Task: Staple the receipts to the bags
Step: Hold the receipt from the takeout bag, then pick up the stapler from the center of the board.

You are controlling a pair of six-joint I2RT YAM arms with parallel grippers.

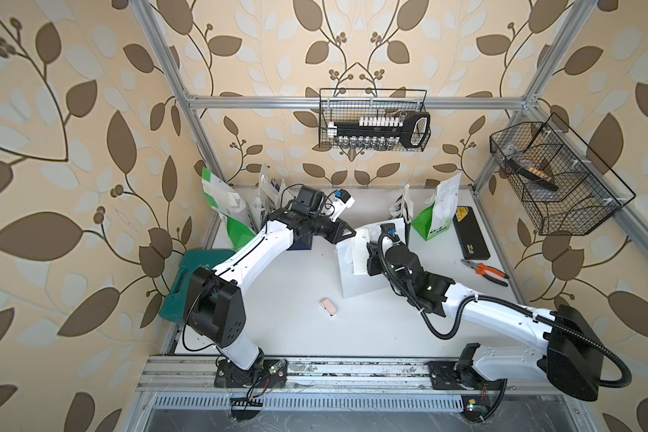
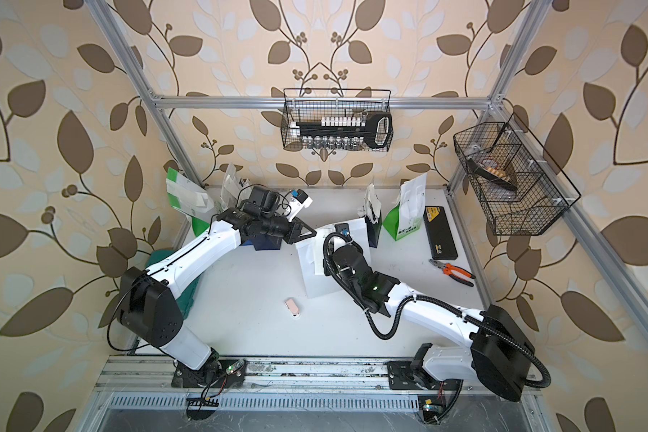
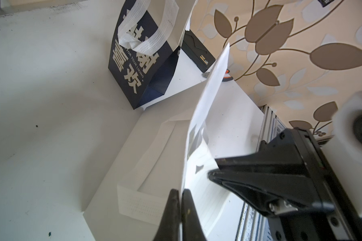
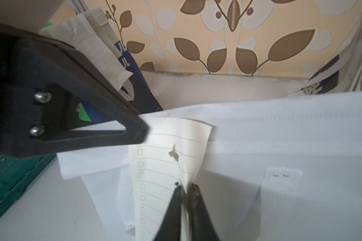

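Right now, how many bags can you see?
6: a green bag and a blue-and-white bag back left; a navy bag under the left arm; a white bag upright in the middle; a dark bag and a second green bag back right. More may hide.

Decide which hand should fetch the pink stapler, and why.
Probably the right hand: the left hand is shut on the edge of the white bag, and the pink stapler lies nearer the right hand.

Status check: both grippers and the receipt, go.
Left gripper shut on white bag's edge. Right gripper jaws narrow around receipt, grip unclear. Receipt over upright white bag. Nothing in the way.
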